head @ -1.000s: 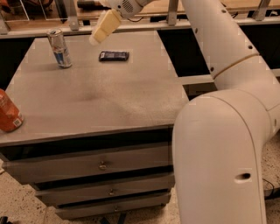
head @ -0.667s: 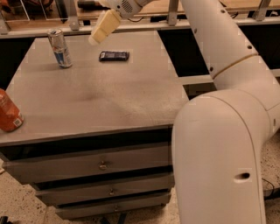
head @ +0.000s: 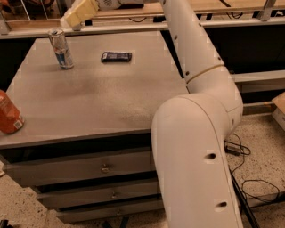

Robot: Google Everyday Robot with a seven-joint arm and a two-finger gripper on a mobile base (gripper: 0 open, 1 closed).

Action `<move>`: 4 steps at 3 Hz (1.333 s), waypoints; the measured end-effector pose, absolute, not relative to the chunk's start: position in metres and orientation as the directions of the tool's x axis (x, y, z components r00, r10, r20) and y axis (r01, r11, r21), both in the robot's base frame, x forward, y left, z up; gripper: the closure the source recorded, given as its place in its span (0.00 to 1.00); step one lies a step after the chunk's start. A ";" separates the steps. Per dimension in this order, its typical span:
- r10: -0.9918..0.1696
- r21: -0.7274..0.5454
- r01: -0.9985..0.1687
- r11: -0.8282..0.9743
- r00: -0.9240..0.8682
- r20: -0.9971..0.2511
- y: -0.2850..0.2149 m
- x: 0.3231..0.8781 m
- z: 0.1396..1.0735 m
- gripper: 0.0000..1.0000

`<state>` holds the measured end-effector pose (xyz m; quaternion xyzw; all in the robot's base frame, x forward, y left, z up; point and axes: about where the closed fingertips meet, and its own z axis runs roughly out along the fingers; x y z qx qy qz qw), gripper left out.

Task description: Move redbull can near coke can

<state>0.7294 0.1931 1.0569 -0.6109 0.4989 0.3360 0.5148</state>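
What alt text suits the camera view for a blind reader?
The end effector hangs above the back left of the grey cabinet, just beyond the upright redbull can. The coke can sits far off at the front left edge.

Grey speckled desk (head: 102, 107), three drawers in front, top drawer (head: 67, 169) with a small metal knob (head: 105, 168). Floor (head: 262, 147) is pale speckled terrazzo. Black cables (head: 242, 164) trail loose on it right of the desk. Behind the desk: light wooden ledge (head: 147, 9) on a grey rail, dark panel (head: 249, 44) below it at right. Warm, even indoor light. Pincer (head: 80, 12) sits at the top edge, above the desk's far left corner.
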 end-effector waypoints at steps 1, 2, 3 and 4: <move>-0.314 -0.272 -0.935 0.227 0.195 -0.929 0.198 0.753 1.087 0.00; -0.309 -0.257 -0.944 0.208 0.185 -0.933 0.206 0.753 1.078 0.00; -0.341 -0.223 -0.961 0.161 0.158 -0.927 0.222 0.750 1.060 0.00; -0.389 -0.181 -0.968 0.172 0.102 -0.916 0.230 0.758 1.031 0.00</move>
